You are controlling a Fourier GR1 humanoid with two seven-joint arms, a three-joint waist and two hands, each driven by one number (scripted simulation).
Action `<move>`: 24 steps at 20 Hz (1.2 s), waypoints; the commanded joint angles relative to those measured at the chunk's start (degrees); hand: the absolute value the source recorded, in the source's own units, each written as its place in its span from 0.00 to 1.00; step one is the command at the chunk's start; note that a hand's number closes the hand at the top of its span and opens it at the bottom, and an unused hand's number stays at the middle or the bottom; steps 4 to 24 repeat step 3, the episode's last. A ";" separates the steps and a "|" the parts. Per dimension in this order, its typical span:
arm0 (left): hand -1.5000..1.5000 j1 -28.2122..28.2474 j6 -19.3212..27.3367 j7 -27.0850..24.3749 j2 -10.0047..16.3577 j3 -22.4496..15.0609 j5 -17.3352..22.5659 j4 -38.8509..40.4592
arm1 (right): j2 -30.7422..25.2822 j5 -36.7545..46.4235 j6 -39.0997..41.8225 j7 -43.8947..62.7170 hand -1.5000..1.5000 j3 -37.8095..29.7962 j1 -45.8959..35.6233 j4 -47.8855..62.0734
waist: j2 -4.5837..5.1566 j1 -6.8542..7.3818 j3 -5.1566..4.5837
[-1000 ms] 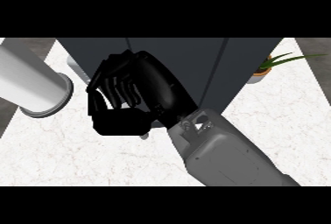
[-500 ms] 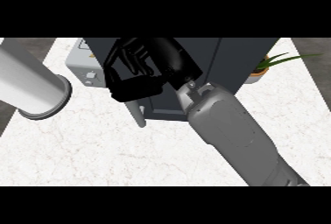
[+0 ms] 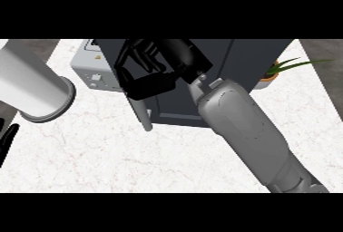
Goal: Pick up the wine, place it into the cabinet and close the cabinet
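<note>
Filling most of the view: white marble-patterned counter [image 3: 134, 158], running from near edge to far edge. Dark grey cabinet [image 3: 254, 59] stands at the middle of the far edge, front panels facing the near edge.

Right grey forearm [image 3: 244, 127] comes in from the near right corner and slants up to the cabinet front. Pale grey thick tube stands on the counter at the left, w/ its ringed end at the bottom.

Black right hand [image 3: 157, 61] lies against the cabinet's left front panel, near its top and covering part of it. Can't tell if it's clenched, released or grasping anything.

Pale grey box-shaped appliance [image 3: 94, 68] sits towards the far left corner, just beside the cabinet & partly behind it. Small potted plant w/ thin green leaves [image 3: 278, 72] is at the far edge, right of the cabinet.

Slim grey bar handle [image 3: 143, 115] hangs on the cabinet front, directly below the right hand.

Left hand [image 3: 5, 140]: only a black sliver at the left edge, state can't be told.

Wine: doesn't show, so can't tell where it is.
</note>
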 commanded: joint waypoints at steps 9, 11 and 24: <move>0.00 -3.66 1.30 0.16 -2.19 -2.79 -1.88 3.49 | -5.21 2.04 -2.94 -0.81 1.00 -6.69 -2.35 8.61 | 2.14 -1.27 0.96; 0.00 -3.66 1.30 0.16 -2.19 -2.79 -1.88 3.49 | -5.21 2.04 -2.94 -0.81 1.00 -6.69 -2.35 8.61 | 2.14 -1.27 0.96; 0.00 -3.66 1.30 0.16 -2.19 -2.79 -1.88 3.49 | -5.21 2.04 -2.94 -0.81 1.00 -6.69 -2.35 8.61 | 2.14 -1.27 0.96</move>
